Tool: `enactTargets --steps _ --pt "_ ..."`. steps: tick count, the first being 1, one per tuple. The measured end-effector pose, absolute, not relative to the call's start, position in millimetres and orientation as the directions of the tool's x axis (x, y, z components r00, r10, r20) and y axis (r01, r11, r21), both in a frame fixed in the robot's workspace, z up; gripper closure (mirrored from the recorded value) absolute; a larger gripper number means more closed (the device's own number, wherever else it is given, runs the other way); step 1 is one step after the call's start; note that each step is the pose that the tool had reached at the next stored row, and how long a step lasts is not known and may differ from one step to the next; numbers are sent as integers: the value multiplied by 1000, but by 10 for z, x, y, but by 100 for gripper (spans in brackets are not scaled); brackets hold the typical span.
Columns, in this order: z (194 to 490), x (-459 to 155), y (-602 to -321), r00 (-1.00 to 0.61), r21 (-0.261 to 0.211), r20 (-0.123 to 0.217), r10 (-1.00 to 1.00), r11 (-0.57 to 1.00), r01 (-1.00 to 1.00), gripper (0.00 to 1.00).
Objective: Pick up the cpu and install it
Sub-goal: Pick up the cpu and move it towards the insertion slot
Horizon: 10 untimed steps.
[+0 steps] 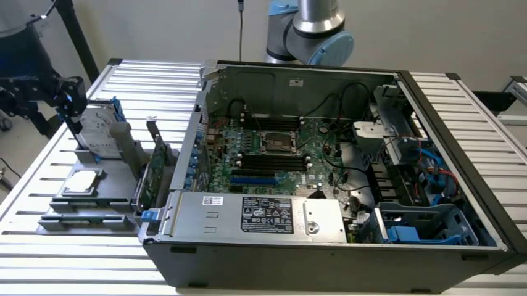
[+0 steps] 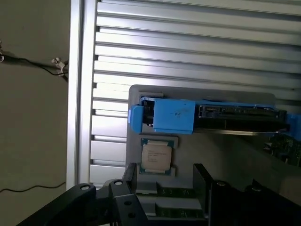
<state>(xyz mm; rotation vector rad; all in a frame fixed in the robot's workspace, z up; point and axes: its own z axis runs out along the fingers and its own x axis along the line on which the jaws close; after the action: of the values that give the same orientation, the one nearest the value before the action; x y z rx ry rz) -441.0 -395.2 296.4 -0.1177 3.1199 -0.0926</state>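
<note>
The cpu [image 1: 82, 182] is a small square chip with a dull silver top, lying flat in a grey holder [image 1: 115, 185] at the exterior view's left, outside the computer case. In the wrist view the cpu [image 2: 156, 157] lies in its recess beyond my two black fingers [image 2: 129, 178]. My gripper [image 2: 164, 186] is open with nothing between its jaws. It hangs above the far end of the holder, clear of the chip; in the exterior view the gripper [image 1: 64, 98] shows near the upright hard drive. The empty socket [image 1: 280, 142] sits mid-motherboard inside the case.
A silver hard drive with blue rails [image 2: 211, 115] stands upright in the holder just past the cpu. A long green card [image 1: 150, 179] stands on edge between the holder and the open case [image 1: 189, 160]. The slatted metal table [image 1: 49, 246] ends close at the exterior view's left.
</note>
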Motion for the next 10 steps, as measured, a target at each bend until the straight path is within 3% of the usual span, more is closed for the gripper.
enactTargets --steps 10 --pt "2824 -4383 -3983 -997 -58 8 -76 995 -76 40"
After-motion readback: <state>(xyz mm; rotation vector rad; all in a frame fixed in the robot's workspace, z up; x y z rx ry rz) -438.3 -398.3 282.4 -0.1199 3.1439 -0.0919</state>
